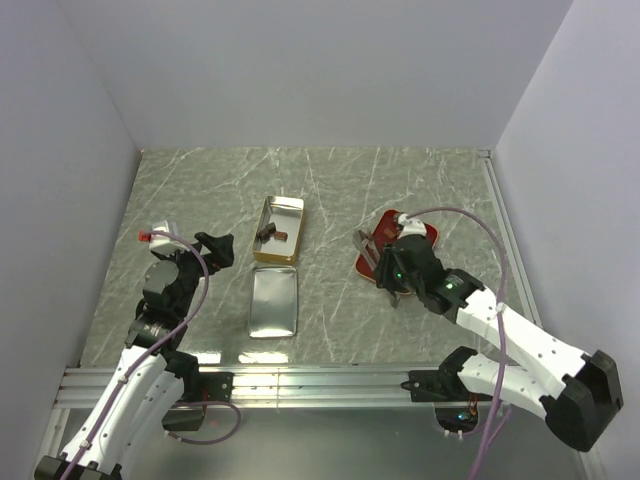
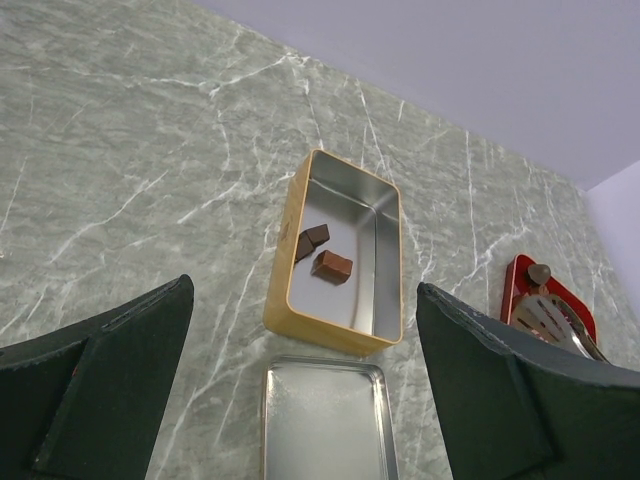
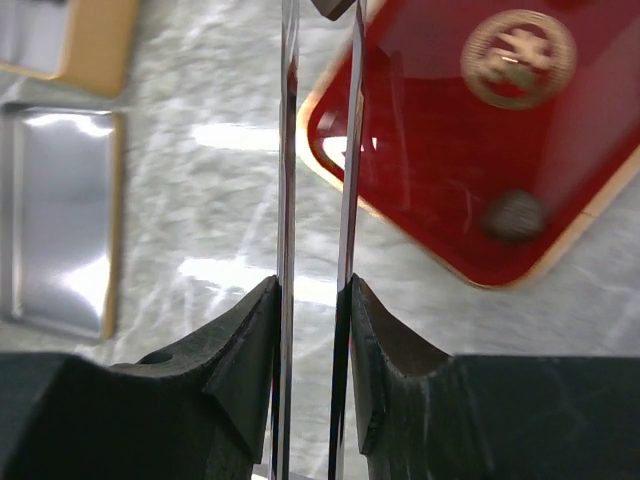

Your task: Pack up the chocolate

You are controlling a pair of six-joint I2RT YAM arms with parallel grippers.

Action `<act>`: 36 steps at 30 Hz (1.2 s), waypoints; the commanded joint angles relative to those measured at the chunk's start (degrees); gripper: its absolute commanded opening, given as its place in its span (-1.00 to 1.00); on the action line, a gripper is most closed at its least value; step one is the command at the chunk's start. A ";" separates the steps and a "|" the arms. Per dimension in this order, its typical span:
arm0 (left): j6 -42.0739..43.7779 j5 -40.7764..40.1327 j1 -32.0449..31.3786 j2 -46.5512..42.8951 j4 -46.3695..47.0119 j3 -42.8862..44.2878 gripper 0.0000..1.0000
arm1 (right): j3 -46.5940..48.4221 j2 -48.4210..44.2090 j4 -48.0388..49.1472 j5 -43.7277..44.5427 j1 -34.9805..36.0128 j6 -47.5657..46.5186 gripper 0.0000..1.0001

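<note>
The right gripper [image 3: 312,290] is clamped on metal tongs [image 3: 288,150], whose blades reach ahead over the red tray's [image 3: 430,150] corner. A dark chocolate chunk [image 3: 335,8] sits at their tips, and a round piece [image 3: 512,213] lies to the right. The left gripper [image 2: 305,288] hangs spread wide; ahead, the gold tin [image 2: 280,270] holds three brown chunks [image 2: 331,266], with its lid [image 2: 325,420] nearer on the table [image 2: 120,150].

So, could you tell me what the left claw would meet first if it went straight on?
Probably nothing close by; it would pass above the open gold tin, though depth is hard to judge.
</note>
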 commanded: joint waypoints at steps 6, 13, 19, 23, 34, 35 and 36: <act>-0.81 -1.37 -0.19 0.60 1.50 -0.08 0.99 | 11.24 11.00 12.63 1.73 9.32 0.08 -0.40; -0.81 -2.34 -0.19 0.34 1.41 -0.16 0.99 | 20.12 24.36 17.38 -1.60 12.05 -2.38 -0.40; -0.99 -2.87 -0.19 -0.19 1.32 -0.17 0.99 | 25.13 30.17 17.91 -3.71 13.02 -3.61 -0.40; -0.99 -2.69 -0.19 -0.19 1.58 -0.34 0.99 | 26.80 31.93 17.91 -4.24 13.45 -3.87 -0.35; -0.99 -2.08 -0.19 0.08 1.94 -0.43 0.99 | 29.09 34.13 17.12 -4.42 13.89 -4.49 -0.07; -0.99 -2.08 -0.19 -0.10 1.94 -0.43 0.99 | 29.26 34.31 16.95 -4.51 13.98 -4.49 -0.07; -0.99 -2.08 -0.19 -0.19 1.94 -0.43 0.99 | 29.44 34.57 17.03 -4.59 14.07 -4.58 -0.06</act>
